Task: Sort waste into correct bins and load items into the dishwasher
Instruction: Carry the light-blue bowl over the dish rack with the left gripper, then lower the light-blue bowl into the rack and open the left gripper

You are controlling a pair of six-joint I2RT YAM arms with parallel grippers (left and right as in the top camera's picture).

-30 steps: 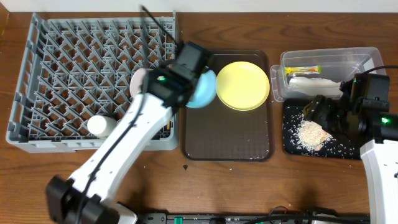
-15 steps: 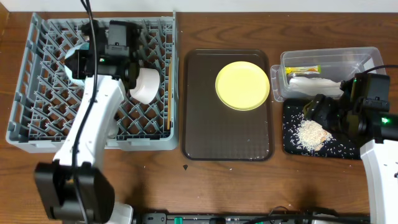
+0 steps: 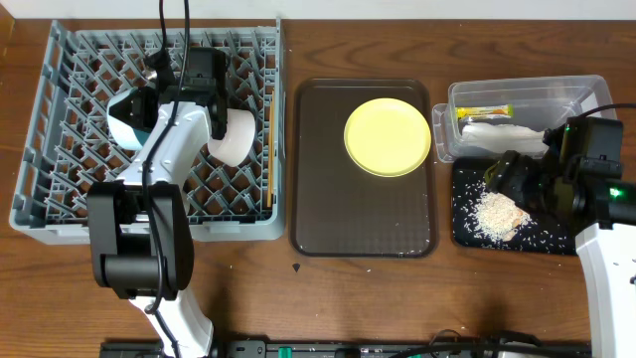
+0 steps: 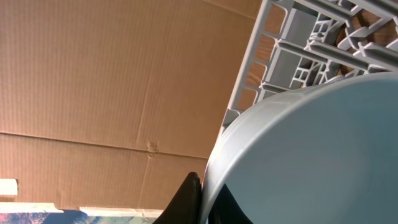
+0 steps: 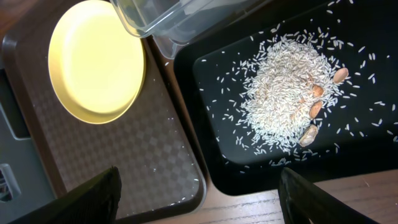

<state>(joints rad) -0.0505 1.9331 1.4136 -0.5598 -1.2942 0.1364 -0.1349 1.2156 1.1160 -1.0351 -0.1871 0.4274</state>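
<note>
My left gripper (image 3: 151, 102) is shut on the rim of the light blue bowl (image 3: 126, 118) and holds it on edge over the left middle of the grey dish rack (image 3: 60, 189). In the left wrist view the fingers (image 4: 191, 199) pinch the bowl's rim (image 4: 311, 149). A white bowl (image 3: 232, 136) and wooden chopsticks (image 3: 268, 149) lie in the rack. The yellow plate (image 3: 388, 136) sits on the brown tray (image 3: 363, 214). My right gripper (image 3: 509, 181) is open and empty above the black tray (image 3: 467, 234) of rice scraps (image 3: 495, 213). The small white cup is hidden.
The clear tub (image 3: 581, 94) at the back right holds the green-and-yellow wrapper (image 3: 484, 111) and white napkin (image 3: 502, 134). The right wrist view shows the plate (image 5: 96, 59), rice (image 5: 289, 102), tub corner (image 5: 168, 18) and bare wood by the front edge.
My left arm swung the light blue bowl from beside the brown tray to the left part of the rack, then settled it slightly. The right arm has not moved.
</note>
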